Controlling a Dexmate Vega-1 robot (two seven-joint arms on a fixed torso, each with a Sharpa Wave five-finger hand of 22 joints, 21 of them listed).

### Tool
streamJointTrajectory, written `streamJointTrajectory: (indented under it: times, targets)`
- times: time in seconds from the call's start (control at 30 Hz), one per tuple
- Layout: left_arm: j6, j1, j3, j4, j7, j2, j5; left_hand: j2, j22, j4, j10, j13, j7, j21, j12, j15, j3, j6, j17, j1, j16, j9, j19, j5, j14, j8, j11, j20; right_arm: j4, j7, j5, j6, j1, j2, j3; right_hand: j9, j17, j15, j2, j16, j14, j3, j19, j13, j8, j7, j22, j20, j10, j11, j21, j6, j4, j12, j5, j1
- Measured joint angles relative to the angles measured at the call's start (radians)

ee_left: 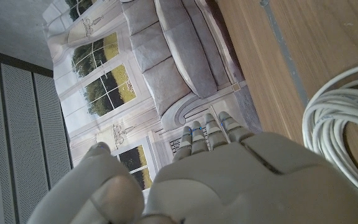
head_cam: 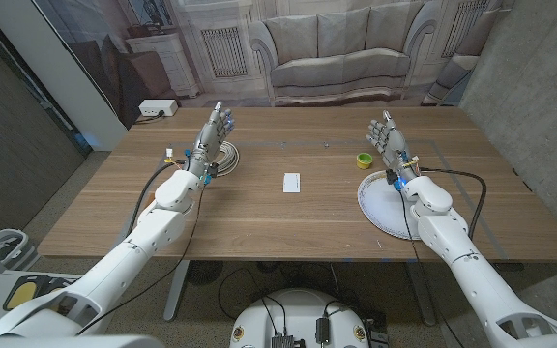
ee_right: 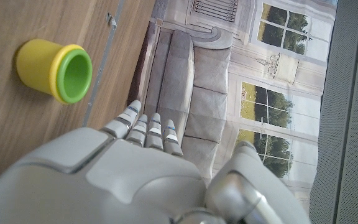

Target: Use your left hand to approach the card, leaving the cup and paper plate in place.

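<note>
The card (head_cam: 292, 182) is small and white. It lies flat on the wooden table (head_cam: 259, 217), about in the middle. Nothing touches it.

The left hand (head_cam: 214, 132) is up in the air, well to the left of the card and a bit farther back. Its fingers (ee_left: 211, 127) point up and away from the robot. They are straight and a little apart, and they hold nothing. Just beside this hand, on the side toward the card, lies a coil of white cable (head_cam: 223, 158) on the table. In the left wrist view the cable (ee_left: 337, 121) loops on the wood next to the back of the hand (ee_left: 241, 180).

The cup (head_cam: 364, 160) is yellow on the outside and green inside. It stands to the right of the card and a little farther back. In the right wrist view the cup (ee_right: 53, 70) stands on the wood, apart from the hand (ee_right: 135, 180).

The plate (head_cam: 383, 205) is white paper. It lies to the right of the card, nearer the robot than the cup. The right arm reaches over part of it.

The right hand (head_cam: 387, 137) is up in the air, right of the cup. Its fingers (ee_right: 148, 130) are straight and a little apart, with nothing in them.

Behind the table hangs a big picture of a sofa (head_cam: 332, 53) and windows.
</note>
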Motion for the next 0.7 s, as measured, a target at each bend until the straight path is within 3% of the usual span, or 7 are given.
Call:
streamJointTrajectory:
  times: [0.7]
  targets:
    - [-0.042,-0.007,0.010,0.006,-0.020,0.010,0.040,0.002,0.000,-0.004,0.005,0.000,0.000,0.000,0.000,0.000,-0.004,0.000,0.000,0.012,-0.008,0.000,0.000,0.000,0.000,0.000,-0.005,0.000,0.020,-0.002,-0.008,0.013,0.005,0.020,-0.001,0.000,0.000,0.002,0.000,0.000,0.002,-0.004,0.005,0.004,0.004,-0.004,0.000,0.006,0.009,0.002,-0.001,0.004,-0.004,0.004,0.000,0.000]
